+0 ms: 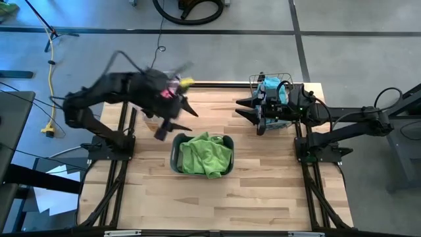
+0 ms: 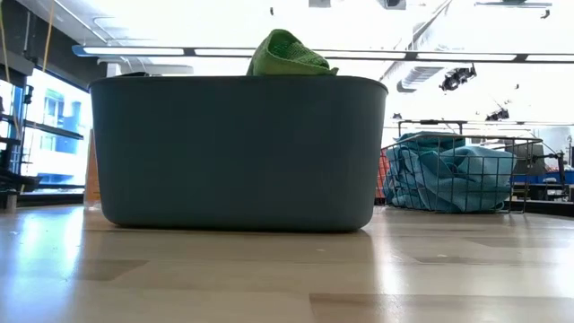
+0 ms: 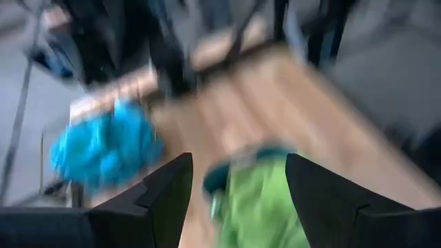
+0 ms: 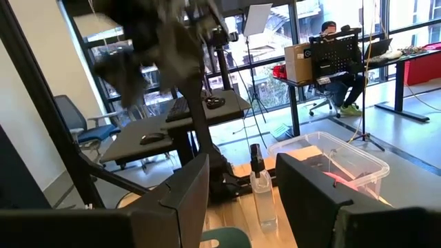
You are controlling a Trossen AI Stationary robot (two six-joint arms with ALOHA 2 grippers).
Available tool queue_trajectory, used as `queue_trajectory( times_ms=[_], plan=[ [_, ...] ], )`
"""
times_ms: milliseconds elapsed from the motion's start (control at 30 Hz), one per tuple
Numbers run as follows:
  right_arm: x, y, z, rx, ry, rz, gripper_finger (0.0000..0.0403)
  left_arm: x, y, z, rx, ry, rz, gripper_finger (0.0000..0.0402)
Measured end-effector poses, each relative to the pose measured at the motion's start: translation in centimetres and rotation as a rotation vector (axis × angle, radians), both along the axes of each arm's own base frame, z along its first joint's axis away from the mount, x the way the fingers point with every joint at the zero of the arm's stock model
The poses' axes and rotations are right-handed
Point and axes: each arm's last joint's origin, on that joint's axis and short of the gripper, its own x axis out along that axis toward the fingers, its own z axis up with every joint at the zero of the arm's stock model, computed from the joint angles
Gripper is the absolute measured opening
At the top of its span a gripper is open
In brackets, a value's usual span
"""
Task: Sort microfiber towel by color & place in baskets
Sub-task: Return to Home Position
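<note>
My left claw (image 1: 172, 120) hangs left of centre in the high view, above the table (image 1: 263, 191). It sits between the clear bin (image 4: 337, 162) and the grey-blue tub (image 1: 175, 157), fingers about half open with nothing between them. My right claw (image 1: 242, 110) waits right of centre beside the wire basket (image 1: 263, 80), also partly open and empty.

Green towels (image 1: 207, 155) are heaped in the tub at centre. Blue towels (image 1: 272, 87) fill the wire basket at upper right, and a pink towel (image 4: 342, 180) lies in the clear bin. I see no loose towel on the bare wood, so I judge the sorting finished. The step in hand is taking my arms to rest.

The next move calls for keeping my left claw clear of the bin's rim and the green heap. The arm then folds toward its stand at the left edge without catching any cloth.
</note>
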Motion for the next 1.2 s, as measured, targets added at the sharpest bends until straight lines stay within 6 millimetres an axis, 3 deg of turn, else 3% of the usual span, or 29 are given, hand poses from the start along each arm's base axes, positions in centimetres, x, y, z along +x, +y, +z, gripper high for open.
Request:
queue_trajectory(
  times_ms=[133, 267, 367, 600, 833, 1000, 1200],
  plan=[
    [0.0, 0.0, 0.0, 0.0, 0.001, 0.0, 0.0168, -1.9, 0.6, 2.6, -0.166, -0.196, -0.031, 0.022],
    [0.0, 0.0, 0.0, 0.0, 0.001, 0.0, 0.0168, -2.4, 0.8, 2.8, -0.291, -0.34, -0.052, 0.022],
    [0.0, 0.0, 0.0, 0.001, 0.002, 0.0, 0.0168, -2.1, 0.7, 1.3, -0.359, -0.42, -0.056, 0.022],
    [0.0, 0.0, -0.1, 0.001, 0.01, 0.0, 0.0168, -1.5, 0.9, -5.0, -0.548, -0.589, 0.118, 0.022],
    [0.0, 0.0, 0.0, 0.006, -0.003, 0.001, 0.0168, -2.5, 1.8, -9.3, -0.517, -0.696, 0.394, 0.022],
    [0.1, 0.1, 0.6, 0.051, -0.073, 0.021, 0.0168, -3.0, 2.3, -10.3, -0.507, -0.691, 0.427, 0.022],
    [0.0, 0.2, 1.0, -0.031, -0.108, 0.053, 0.0168, -3.2, 2.2, -9.6, -0.514, -0.734, 0.337, 0.022]
  ],
)
